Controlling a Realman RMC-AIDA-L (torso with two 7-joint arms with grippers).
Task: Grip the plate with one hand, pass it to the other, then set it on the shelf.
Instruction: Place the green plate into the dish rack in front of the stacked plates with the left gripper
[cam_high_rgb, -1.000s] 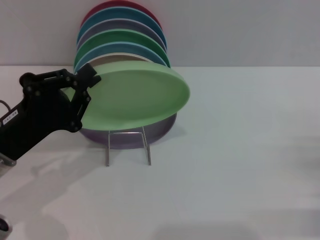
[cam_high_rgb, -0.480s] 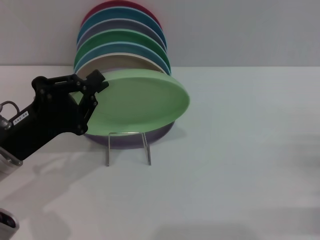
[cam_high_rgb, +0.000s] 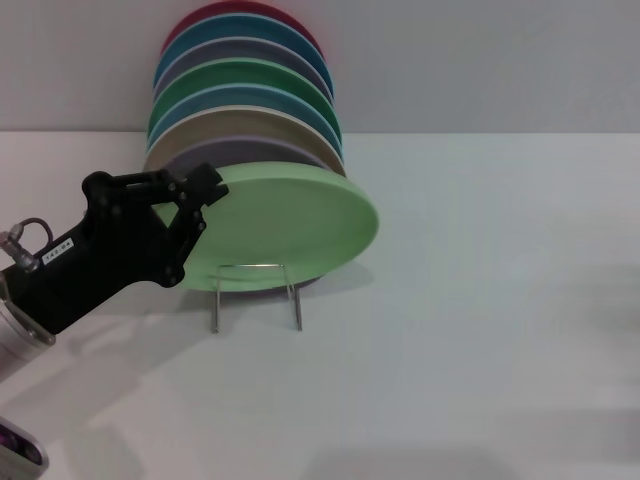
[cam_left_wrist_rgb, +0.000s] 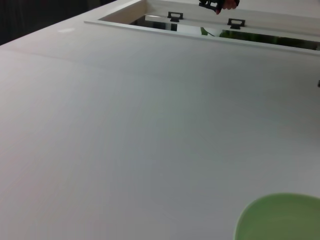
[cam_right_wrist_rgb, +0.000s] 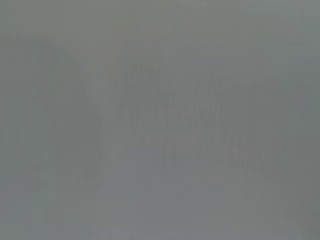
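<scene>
The pale mint-green plate (cam_high_rgb: 290, 228) is held nearly upright, tilted a little, its lower edge down behind the front loop of the silver wire rack (cam_high_rgb: 256, 293). My left gripper (cam_high_rgb: 205, 192) is shut on the plate's left rim, its black arm reaching in from the lower left. A part of the plate's rim shows in the left wrist view (cam_left_wrist_rgb: 280, 217). The right gripper is out of view; its wrist view shows only flat grey.
Several plates stand upright in the rack behind the held one: lavender-purple (cam_high_rgb: 215, 152), beige (cam_high_rgb: 240, 124), blue, darker green (cam_high_rgb: 240, 75), grey, teal and dark red (cam_high_rgb: 245, 10). The white table (cam_high_rgb: 480, 330) spreads to the right and front. A grey wall is behind.
My left gripper has moved right and down with the mint plate. The plate has sunk lower behind the rack's front loop, and more of the plates behind it show.
</scene>
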